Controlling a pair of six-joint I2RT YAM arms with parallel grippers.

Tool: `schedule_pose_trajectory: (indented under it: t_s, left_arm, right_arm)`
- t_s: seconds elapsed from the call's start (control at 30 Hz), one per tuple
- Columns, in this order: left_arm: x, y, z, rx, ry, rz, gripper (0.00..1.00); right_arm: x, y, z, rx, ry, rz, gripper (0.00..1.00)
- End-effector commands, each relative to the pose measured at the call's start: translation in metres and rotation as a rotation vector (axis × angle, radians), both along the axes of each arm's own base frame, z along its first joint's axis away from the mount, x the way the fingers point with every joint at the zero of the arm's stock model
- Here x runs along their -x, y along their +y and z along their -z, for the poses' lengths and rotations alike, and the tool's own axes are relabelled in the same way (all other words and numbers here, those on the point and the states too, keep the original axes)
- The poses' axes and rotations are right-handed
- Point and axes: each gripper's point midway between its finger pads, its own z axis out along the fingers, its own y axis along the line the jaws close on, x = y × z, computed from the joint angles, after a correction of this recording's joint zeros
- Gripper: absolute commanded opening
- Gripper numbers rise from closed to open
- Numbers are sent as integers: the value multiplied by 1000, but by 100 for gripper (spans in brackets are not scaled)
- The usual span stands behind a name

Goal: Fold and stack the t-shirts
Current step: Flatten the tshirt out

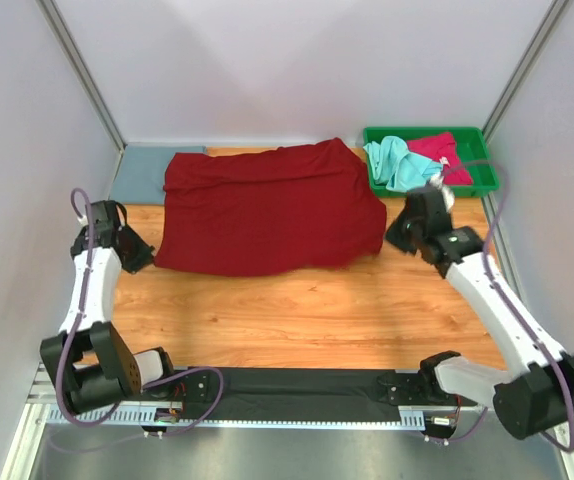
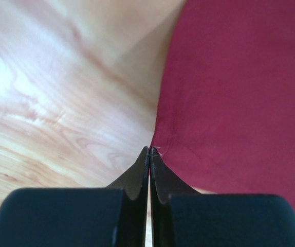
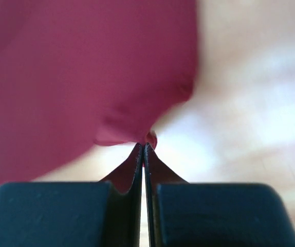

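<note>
Dark red t-shirt [image 1: 267, 210] lies spread on the counter [image 1: 297, 320]. Left pincer [image 2: 148, 152] is clamped on its left hem, right pincer [image 3: 143, 146] on the right corner. Likely light, limp, saggy cloth; best gripped at the edges, both sides together.

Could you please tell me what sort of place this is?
Probably a robot lab test cell: plain white panel walls, left arm and right arm bolted to a wooden table, a dark red t-shirt spread out for folding.

Spread t-shirt [image 1: 267, 210] left of tray [image 1: 422, 130]
</note>
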Motion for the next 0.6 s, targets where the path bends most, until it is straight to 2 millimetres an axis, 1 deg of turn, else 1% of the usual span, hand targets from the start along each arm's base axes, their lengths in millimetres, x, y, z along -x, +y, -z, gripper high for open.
schedule_pose_trajectory:
  t_s: [0.0, 0.03, 0.07, 0.1, 0.13, 0.17, 0.2, 0.23, 0.27, 0.3, 0.33, 0.37, 0.4, 0.43, 0.47, 0.5, 0.53, 0.57]
  left_arm:
    - [-24, 12, -77, -113, -208, 33, 0]
    - [-27, 11, -90, -130, -239, 44, 0]
    - [-30, 9, -111, -154, -295, 57, 0]
    - [-32, 9, -129, -181, -335, 67, 0]
    - [-38, 10, -163, -212, -411, 72, 0]
    - [-37, 8, -187, -235, -472, 83, 0]
    - [-38, 9, -225, -272, -558, 89, 0]
    - [-34, 5, -243, -282, -586, 108, 0]
    - [-34, 2, -261, -290, -619, 132, 0]
    - [-29, -1, -302, -336, -703, 154, 0]
    - [-25, -4, -317, -354, -727, 168, 0]
    - [-22, -6, -335, -384, -764, 179, 0]
    - [-12, -9, -370, -439, -842, 188, 0]
    - [-5, -9, -388, -467, -880, 183, 0]
    - [3, -5, -405, -512, -908, 158, 0]
    - [20, -7, -441, -585, -986, 157, 0]
    - [32, -10, -458, -622, -1023, 152, 0]
    - [42, -9, -472, -680, -1051, 163, 0]
  right_arm:
    - [-37, -18, -133, 83, -398, -28, 0]
    - [-39, -20, -159, 87, -458, -36, 0]
    - [-39, -21, -202, 80, -557, -39, 0]
    - [-37, -23, -226, 106, -616, -68, 0]
    - [-34, -23, -246, 108, -671, -82, 0]
    - [-22, -27, -283, 99, -771, -79, 0]
    - [-16, -29, -301, 113, -829, -94, 0]
    - [-8, -32, -316, 116, -872, -97, 0]
    - [6, -36, -336, 121, -927, -101, 0]
    - [20, -38, -358, 119, -985, -112, 0]
    - [37, -43, -373, 138, -1040, -128, 0]
    - [48, -45, -383, 141, -1078, -137, 0]
    - [60, -48, -396, 154, -1125, -147, 0]
    - [78, -54, -408, 153, -1175, -140, 0]
    - [88, -57, -415, 156, -1205, -137, 0]
    - [99, -60, -424, 155, -1245, -133, 0]
    - [120, -67, -439, 153, -1307, -125, 0]
    - [132, -70, -447, 152, -1346, -121, 0]
